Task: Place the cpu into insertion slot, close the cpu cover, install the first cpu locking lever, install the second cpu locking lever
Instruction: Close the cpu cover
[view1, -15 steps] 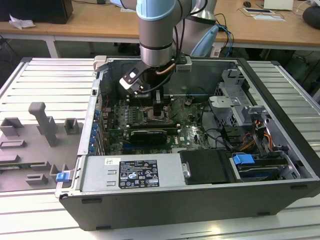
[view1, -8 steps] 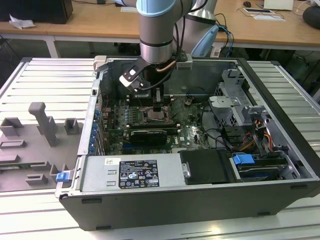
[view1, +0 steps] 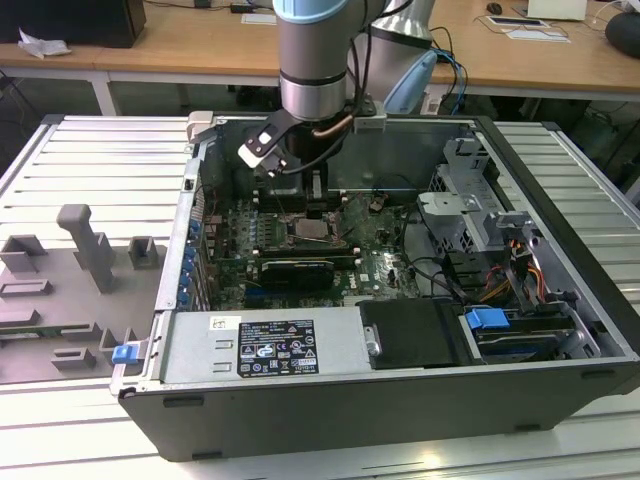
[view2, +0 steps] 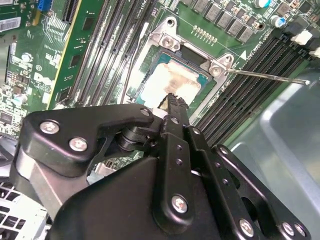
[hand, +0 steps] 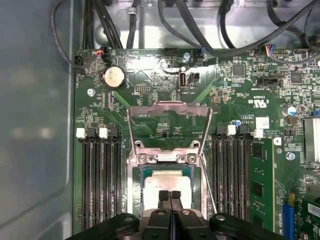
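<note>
The black gripper (hand: 170, 196) hangs directly over the insertion slot (hand: 134, 195) (the square socket with a silvery metal rim on the green circuit board). Its two fingers are pressed together with nothing between them. Inside that slot lies the cpu (hand: 166, 186), a small flat square chip with a pale silver-beige face, and in both wrist views it looks level with the rim. Whether the fingertips touch the chip or sit just above it cannot be told.

That closeness is the main hazard. If the narrow tips press or drag on the chip's face, they could tilt or shift it in the slot, and the contacts beneath it could be damaged once it is clamped.

The cpu cover (hand: 169, 109), a thin silvery metal frame with a large window, stands swung open off the slot's hinge edge and is not yet closed. An off-centre push could send the tips through its window or off its edge.

A thin silvery locking lever (view2: 265, 76) juts from one corner of the slot out over the long black memory slots (hand: 100, 185) — left loose, it could be trapped under the cover.

The silver-grey arm (view1: 312, 60) drops almost straight down into the open dark grey computer case (view1: 400, 420). Its wrist is vertical and the fingers point down at the slot.
</note>
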